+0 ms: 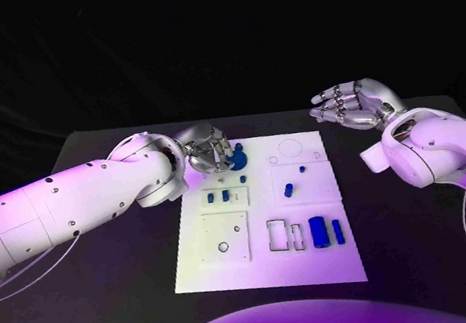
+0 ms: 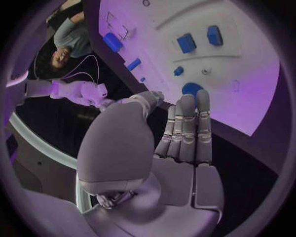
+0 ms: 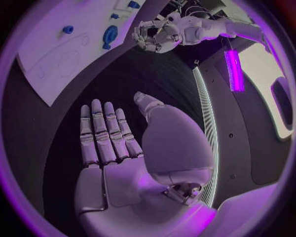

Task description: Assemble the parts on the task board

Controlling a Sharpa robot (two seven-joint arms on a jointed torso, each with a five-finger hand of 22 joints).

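Hovering at the task board's far left corner, the left hand holds its fingers partly open above a round blue part, holding nothing. Right hand hangs spread off the board's far right corner.

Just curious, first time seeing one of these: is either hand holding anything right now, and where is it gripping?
Right hand holds nothing. Left hand reaches a blue round part; a hold cannot be told.
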